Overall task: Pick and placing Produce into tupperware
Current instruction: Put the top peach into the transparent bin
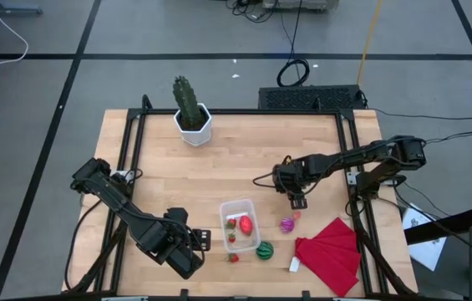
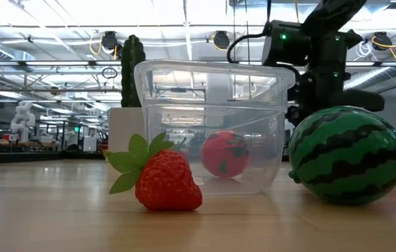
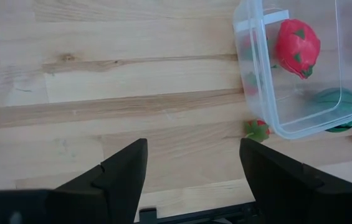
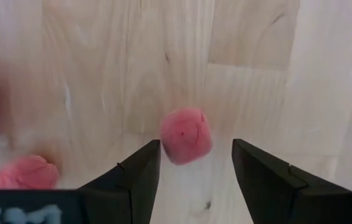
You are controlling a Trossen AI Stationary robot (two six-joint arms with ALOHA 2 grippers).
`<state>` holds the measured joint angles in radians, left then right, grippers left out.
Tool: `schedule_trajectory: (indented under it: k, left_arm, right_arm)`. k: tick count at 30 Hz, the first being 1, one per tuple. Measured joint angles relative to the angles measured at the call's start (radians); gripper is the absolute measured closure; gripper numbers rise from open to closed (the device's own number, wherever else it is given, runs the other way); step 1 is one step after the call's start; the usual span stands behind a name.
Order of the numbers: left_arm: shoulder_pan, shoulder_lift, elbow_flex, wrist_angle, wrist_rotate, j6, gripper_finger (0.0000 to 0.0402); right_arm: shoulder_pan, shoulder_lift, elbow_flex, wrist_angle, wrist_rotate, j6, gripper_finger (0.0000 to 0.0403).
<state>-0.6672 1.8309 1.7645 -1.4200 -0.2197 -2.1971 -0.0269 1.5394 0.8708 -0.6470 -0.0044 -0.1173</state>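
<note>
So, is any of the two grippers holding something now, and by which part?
Nothing is held. The right gripper is open above a small pink piece on the table; the left gripper is open over bare wood.

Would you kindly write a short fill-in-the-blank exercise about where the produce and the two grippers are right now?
1. The red round fruit lies inside the ____.
2. The striped watermelon sits on the table ____ the tupperware.
3. The right gripper has its jaws ____ around a small pink piece on the wood.
4. The cactus stands in a ____ pot.

Missing words: tupperware; outside; open; white
</note>
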Motion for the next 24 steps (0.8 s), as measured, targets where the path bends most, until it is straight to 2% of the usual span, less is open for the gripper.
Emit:
schedule_trajectory:
  k: [24]
  left_arm:
    - [0.039, 0.0, 0.0, 0.012, 0.0, 0.067, 0.0144]
  right_arm:
    - [0.0, 0.0, -0.02, 0.068, -0.001, 0.001, 0.0211]
